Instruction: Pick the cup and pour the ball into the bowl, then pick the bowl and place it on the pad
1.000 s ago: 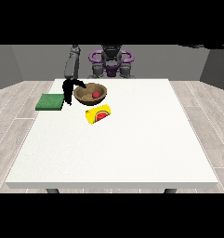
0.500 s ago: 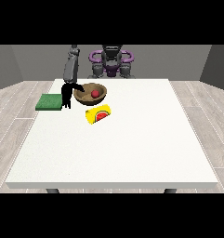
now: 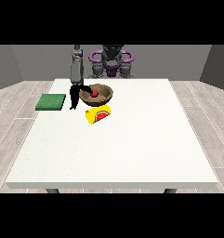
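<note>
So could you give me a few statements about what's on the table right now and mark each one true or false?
1. The red ball lies inside the brown bowl. True.
2. The bowl sits on the green pad. False: it stands on the white table, apart from the pad.
3. The yellow cup lies on its side near the bowl. True.
4. The hand at the view's left holds the cup. False: it hangs beside the bowl's rim, away from the cup.

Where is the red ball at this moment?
In the front view, the red ball lies inside the brown bowl, left of the table's middle, just behind the yellow cup.
</note>
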Tool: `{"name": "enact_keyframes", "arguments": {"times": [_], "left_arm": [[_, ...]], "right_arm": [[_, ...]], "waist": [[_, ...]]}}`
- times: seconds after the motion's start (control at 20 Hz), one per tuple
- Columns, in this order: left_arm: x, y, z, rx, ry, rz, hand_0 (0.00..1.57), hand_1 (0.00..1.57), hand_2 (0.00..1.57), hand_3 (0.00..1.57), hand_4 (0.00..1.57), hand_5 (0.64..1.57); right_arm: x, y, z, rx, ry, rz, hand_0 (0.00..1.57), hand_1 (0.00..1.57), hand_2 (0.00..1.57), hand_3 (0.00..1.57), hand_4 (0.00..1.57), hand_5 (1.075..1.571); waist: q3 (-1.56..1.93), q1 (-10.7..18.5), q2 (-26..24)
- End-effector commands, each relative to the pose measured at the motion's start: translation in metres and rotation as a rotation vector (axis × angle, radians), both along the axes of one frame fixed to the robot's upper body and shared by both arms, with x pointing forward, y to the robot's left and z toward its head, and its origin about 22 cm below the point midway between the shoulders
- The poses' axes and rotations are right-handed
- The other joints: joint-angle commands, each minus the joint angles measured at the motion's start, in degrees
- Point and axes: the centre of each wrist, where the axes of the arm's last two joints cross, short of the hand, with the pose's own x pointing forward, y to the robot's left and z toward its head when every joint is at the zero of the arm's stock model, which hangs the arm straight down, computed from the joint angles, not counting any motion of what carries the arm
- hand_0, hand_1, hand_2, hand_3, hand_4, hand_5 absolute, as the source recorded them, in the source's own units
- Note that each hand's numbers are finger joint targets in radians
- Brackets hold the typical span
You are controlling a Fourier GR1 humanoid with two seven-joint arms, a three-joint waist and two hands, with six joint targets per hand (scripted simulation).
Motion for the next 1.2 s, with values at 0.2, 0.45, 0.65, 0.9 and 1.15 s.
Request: {"name": "enact_keyframes", "arguments": {"times": [0.2, 0.45, 0.65, 0.9, 1.15], "left_arm": [[-0.01, -0.002, 0.033, 0.002, -0.048, -0.013, 0.0, 0.0, 0.0, 0.0, 0.0, 1.537], [-0.005, 0.003, 0.019, -0.013, -0.012, -0.039, 0.0, 0.0, 0.0, 0.0, 0.0, 1.544], [-0.004, 0.022, 0.002, -0.032, 0.048, -0.007, 0.0, 0.0, 0.0, 0.0, 0.0, 1.547], [0.0, 0.055, -0.061, -0.065, 0.164, 0.082, 0.0, 0.0, 0.0, 0.0, 0.0, 1.547], [-0.021, 0.092, -0.085, -0.086, 0.173, 0.153, 0.0, 0.0, 0.0, 0.0, 0.0, 1.543]], "right_arm": [[0.007, 0.032, -0.01, -0.009, 0.164, -0.013, 0.0, 0.0, 0.0, 0.0, 0.43, 1.568], [-0.02, 0.016, -0.035, -0.155, 0.297, -0.1, 1.57, 1.57, 1.57, 1.57, 1.17, 1.405], [-0.016, -0.017, -0.016, -0.328, 0.343, -0.154, 1.57, 1.57, 1.57, 1.57, 1.17, 1.457], [0.003, 0.004, 0.038, -0.429, 0.43, -0.102, 1.57, 1.57, 1.57, 1.57, 1.25, 1.455], [0.014, -0.006, 0.075, -0.489, 0.463, -0.066, 1.57, 1.57, 1.57, 1.57, 1.25, 1.476]], "waist": [[1.4, 2.7, 3.5], [1.24, 3.4, 3.1], [1.14, 1.4, -1.2], [1.06, -3.9, -8.1], [1.25, -7.0, -9.4]]}}
